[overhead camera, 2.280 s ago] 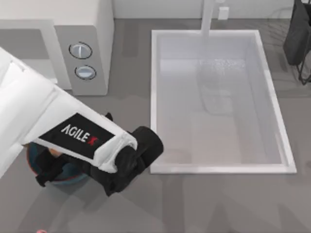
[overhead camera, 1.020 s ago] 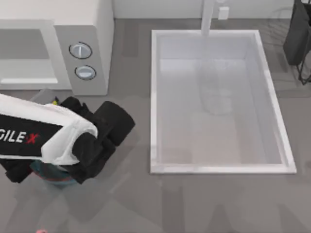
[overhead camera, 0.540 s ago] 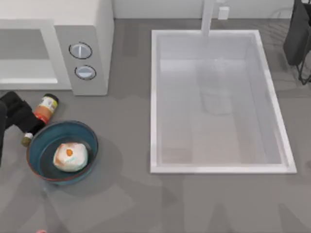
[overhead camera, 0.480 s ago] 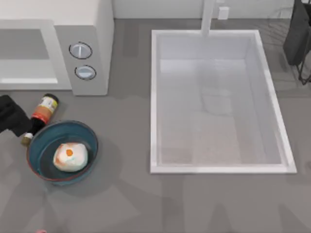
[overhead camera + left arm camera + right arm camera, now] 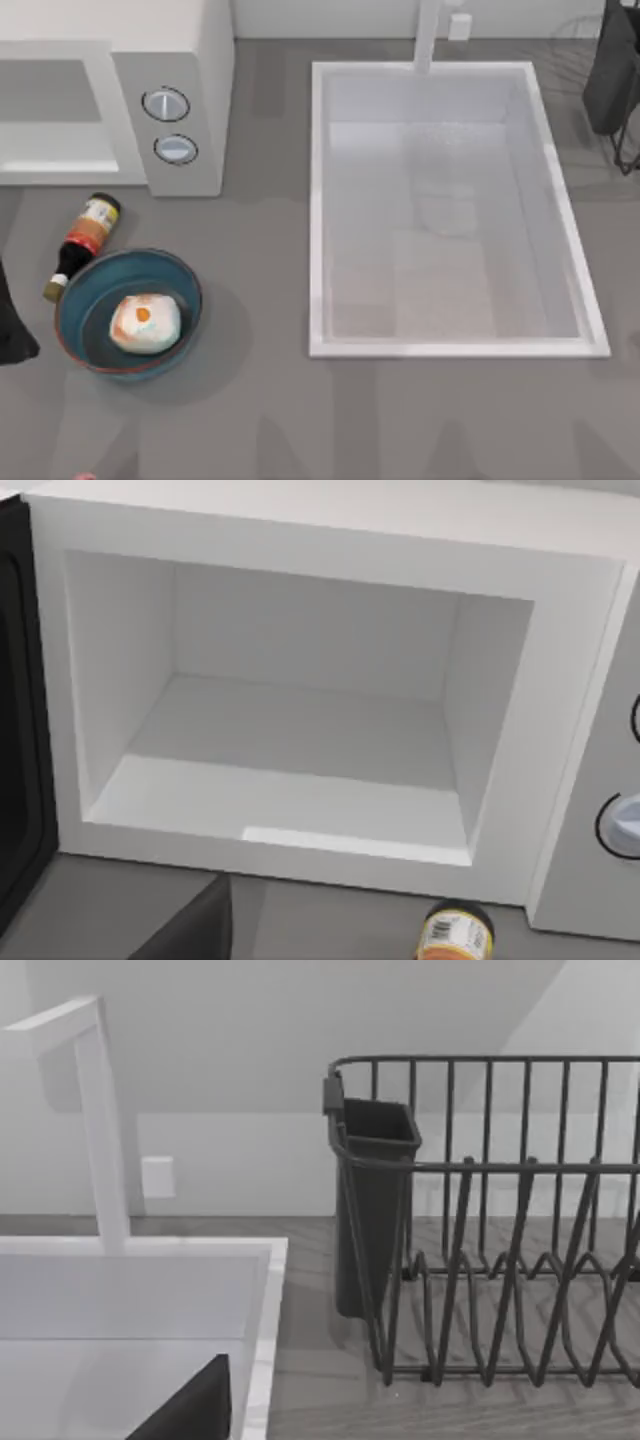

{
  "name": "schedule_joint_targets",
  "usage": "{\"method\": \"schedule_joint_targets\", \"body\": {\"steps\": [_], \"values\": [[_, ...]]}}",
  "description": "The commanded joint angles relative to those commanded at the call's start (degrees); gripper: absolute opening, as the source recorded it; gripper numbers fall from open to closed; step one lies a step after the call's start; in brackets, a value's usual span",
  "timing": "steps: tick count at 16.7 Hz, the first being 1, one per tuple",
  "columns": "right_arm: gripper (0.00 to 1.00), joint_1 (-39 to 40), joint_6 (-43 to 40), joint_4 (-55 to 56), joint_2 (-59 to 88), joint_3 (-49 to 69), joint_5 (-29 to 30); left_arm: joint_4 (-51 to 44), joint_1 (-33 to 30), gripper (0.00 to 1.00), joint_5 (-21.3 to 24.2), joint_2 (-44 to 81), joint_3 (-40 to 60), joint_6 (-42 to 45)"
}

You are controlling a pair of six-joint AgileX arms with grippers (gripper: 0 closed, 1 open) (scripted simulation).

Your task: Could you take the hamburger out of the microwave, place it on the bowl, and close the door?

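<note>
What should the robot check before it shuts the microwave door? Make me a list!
1. Hamburger out of the microwave and in the bowl: ok.
2. Microwave cavity has nothing left inside: ok.
3. Door closed: not ok, it stands open at the cavity's side.
4. Bottle out of the door's path: cannot tell; it lies in front of the microwave, touching the bowl's rim.
5. Left gripper ready at the door: cannot tell.
</note>
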Motion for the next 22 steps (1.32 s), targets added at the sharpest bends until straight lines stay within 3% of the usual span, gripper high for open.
{"method": "schedule_joint_targets", "body": {"steps": [3, 8, 21, 22], "values": [[1.0, 0.0, 0.0, 0.0, 0.0, 0.0, 0.0, 1.9, 2.7, 1.0, 4.8, -5.3, -3.5, 5.1], [1.0, 0.0, 0.0, 0.0, 0.0, 0.0, 0.0, 2.1, 3.0, 1.0, 5.3, -5.8, -3.8, 5.7], [1.0, 0.0, 0.0, 0.0, 0.0, 0.0, 0.0, 2.1, 3.0, 0.02, 5.3, -5.8, -3.8, 5.7], [1.0, 0.0, 0.0, 0.0, 0.0, 0.0, 0.0, 2.1, 3.0, 0.0, 5.3, -5.8, -3.8, 5.7]]}}
